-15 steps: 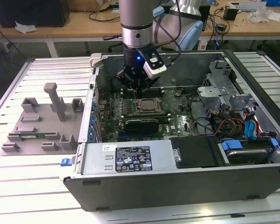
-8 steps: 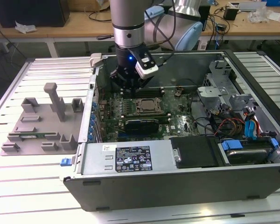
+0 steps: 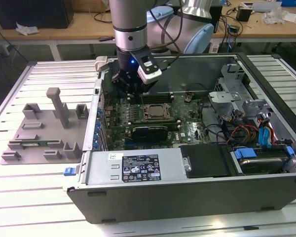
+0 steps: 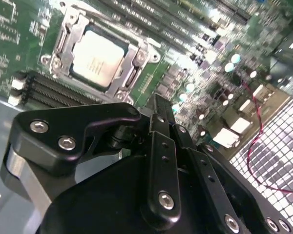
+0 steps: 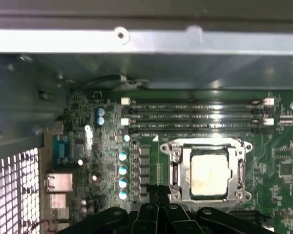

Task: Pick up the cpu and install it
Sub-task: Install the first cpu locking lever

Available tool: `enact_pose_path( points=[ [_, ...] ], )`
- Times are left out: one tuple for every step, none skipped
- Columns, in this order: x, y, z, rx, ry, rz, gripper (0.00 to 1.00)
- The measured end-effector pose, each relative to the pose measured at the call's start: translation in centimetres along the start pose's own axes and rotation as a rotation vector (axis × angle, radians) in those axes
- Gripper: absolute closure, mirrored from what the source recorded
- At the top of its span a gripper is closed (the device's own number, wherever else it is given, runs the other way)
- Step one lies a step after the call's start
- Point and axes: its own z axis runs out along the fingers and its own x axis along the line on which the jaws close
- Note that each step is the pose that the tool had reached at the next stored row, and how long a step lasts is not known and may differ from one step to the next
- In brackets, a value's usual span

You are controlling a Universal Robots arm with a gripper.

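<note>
Silvery cpu (image 5: 209, 172) sits seated in its socket's metal frame (image 5: 175, 170) in the first wrist view, just beyond the gripper (image 5: 158, 210). In the second wrist view it (image 4: 96, 57) lies apart from the claw, which grasps nothing and is clenched.

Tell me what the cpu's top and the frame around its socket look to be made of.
The cpu top: likely metal, matte silvery-white, with a soft, even glare in both wrist views. The socket frame: apparently bare steel, bright with sharp highlights and screw heads at its corners.

Open-topped computer case (image 3: 187, 197), free air above socket (image 5: 208, 169), case wall (image 5: 136, 41) and memory slots (image 5: 195, 116) crowding beside it
</note>
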Motion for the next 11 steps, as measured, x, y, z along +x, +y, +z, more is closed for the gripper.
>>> enact_pose_path(
  points=[
    [0.04, 0.00, 0.00, -0.0124, -0.0015, 0.001, 0.89],
    [0.10, 0.00, 0.00, -0.0271, -0.0030, 0.001, 0.89],
    [0.15, 0.00, 0.00, -0.0392, -0.0044, 0.002, 0.89],
    [0.19, 0.00, 0.00, -0.0504, -0.0057, 0.002, 0.89],
    [0.22, 0.00, -0.01, -0.0633, -0.0074, 0.003, 0.89],
    [0.27, 0.00, -0.01, -0.0810, -0.0098, 0.003, 0.89],
    [0.31, 0.00, -0.01, -0.0934, -0.0117, 0.004, 0.89],
    [0.34, 0.00, -0.01, -0.1003, -0.0130, 0.004, 0.89],
    [0.42, 0.00, -0.01, -0.1044, -0.0144, 0.004, 0.89],
    [0.46, 0.00, -0.03, -0.1044, -0.0149, 0.004, 0.89],
    [0.49, 0.00, -0.06, -0.1043, -0.0152, 0.004, 0.89]
  ],
)
